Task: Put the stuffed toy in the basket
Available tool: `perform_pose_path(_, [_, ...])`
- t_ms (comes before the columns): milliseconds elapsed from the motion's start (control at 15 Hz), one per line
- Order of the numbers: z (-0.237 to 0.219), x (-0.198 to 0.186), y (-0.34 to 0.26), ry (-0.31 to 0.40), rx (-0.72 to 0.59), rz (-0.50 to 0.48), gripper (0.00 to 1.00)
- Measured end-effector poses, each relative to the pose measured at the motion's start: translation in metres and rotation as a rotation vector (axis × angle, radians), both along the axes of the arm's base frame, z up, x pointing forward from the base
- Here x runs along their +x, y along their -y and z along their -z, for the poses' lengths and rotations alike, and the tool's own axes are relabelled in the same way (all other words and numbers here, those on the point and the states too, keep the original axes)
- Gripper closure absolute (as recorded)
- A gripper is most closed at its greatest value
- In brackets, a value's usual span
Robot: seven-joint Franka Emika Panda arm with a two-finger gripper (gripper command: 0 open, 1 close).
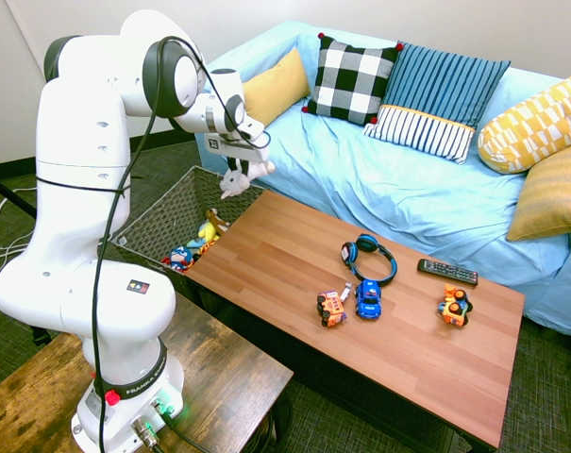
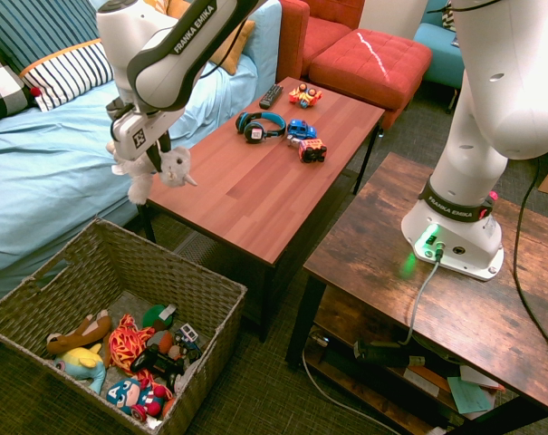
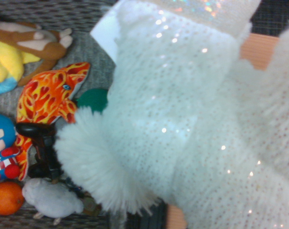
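Down in the basket (image 2: 210,294) there's already a pile of toys, with free room on the sofa side. Above that, near the worktop (image 2: 255,195) edge, the hand (image 2: 151,154) is pinching the stuffed toy (image 2: 160,169), dangling in the air. Looks like the carry step; next it needs to shift over the basket and let go.

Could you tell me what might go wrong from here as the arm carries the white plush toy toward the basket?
1. The stuffed toy dangles from the gripper near the coffee table's corner, not clearly over the basket; released now, it could land on the table edge or floor.
2. Its floppy limbs hang loose and might snag the basket rim on the way down.
3. The grip on soft fur may slip early.
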State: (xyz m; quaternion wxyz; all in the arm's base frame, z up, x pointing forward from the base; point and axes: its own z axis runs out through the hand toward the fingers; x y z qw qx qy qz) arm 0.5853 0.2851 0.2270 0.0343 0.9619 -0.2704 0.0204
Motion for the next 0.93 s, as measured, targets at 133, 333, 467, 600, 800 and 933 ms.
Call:
perform_pose_path(133, [0.01,-0.016,-0.043,-0.006,-0.003,-0.052,1.0])
perform_pose_path(333, [0.036,-0.037,-0.097,-0.043,0.001,-0.122,1.0])
perform_pose_path(467, [0.066,-0.047,-0.122,-0.072,-0.004,-0.154,1.0])
perform_pose_path(600, [0.099,-0.053,-0.136,-0.102,-0.014,-0.171,1.0])
perform_pose_path(800, [0.125,-0.055,-0.149,-0.13,-0.024,-0.177,0.0])
perform_pose_path(933, [0.125,-0.052,-0.151,-0.134,-0.023,-0.173,0.0])
